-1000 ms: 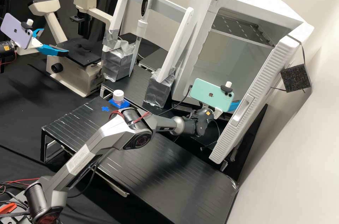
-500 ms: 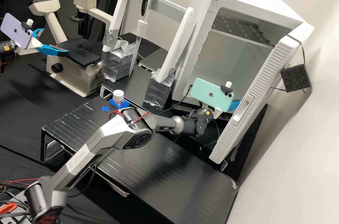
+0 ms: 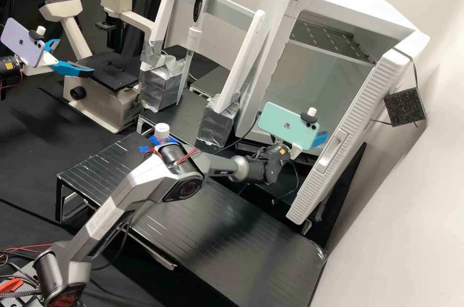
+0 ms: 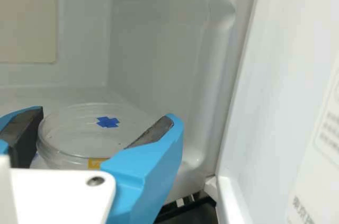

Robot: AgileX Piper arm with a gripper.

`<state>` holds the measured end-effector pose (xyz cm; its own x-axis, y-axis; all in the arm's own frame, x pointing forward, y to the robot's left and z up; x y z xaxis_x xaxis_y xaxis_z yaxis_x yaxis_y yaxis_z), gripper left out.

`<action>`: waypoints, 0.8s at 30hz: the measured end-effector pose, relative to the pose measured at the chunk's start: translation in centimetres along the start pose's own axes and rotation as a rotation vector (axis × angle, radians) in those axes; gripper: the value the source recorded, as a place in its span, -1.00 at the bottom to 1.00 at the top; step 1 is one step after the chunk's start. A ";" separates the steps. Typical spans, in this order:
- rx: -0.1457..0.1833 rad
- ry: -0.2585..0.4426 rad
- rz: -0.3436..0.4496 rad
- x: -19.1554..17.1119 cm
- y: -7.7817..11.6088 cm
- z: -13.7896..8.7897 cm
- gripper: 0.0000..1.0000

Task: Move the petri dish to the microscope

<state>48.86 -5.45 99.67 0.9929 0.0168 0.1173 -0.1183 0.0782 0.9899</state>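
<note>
The petri dish [image 4: 74,142] was inside the white cabinet [image 3: 273,55], low over its floor and near the front edge, towards the corner beside the open door [image 3: 348,128]. The gripper [image 4: 100,124] had its blue fingers [image 4: 151,166] on either side of the dish, spread about as wide as its rim, and appeared to be holding it. In the high view, the arm [image 3: 179,171] had just shifted: after lying nearly still, it had drawn slightly up and back. That suggested the grasp was made and the carry was starting. The dish likely needed to stay level and pass the door without a knock. Beyond the taped stand [image 3: 215,123], the microscope [image 3: 99,99] stood with its black stage [image 3: 108,73] awaiting the dish.
</note>
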 end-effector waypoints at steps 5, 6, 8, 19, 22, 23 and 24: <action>0.000 0.074 0.020 -1.3 1.0 -1.8 -1.00; 0.000 0.088 0.023 -1.6 1.1 -2.1 -1.00; 0.001 0.114 0.028 -2.2 1.3 -2.8 -1.00; -0.030 0.138 -0.104 -6.5 -1.2 -3.9 -1.00; -0.024 0.107 -0.128 -7.8 -1.7 -3.2 -1.00; -0.030 0.099 -0.140 -8.3 -1.8 -2.9 -1.00; -0.034 0.093 -0.148 -8.6 -1.8 -2.7 -1.00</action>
<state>40.50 -3.03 96.64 0.9947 0.0948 -0.0389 0.0274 0.1199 0.9924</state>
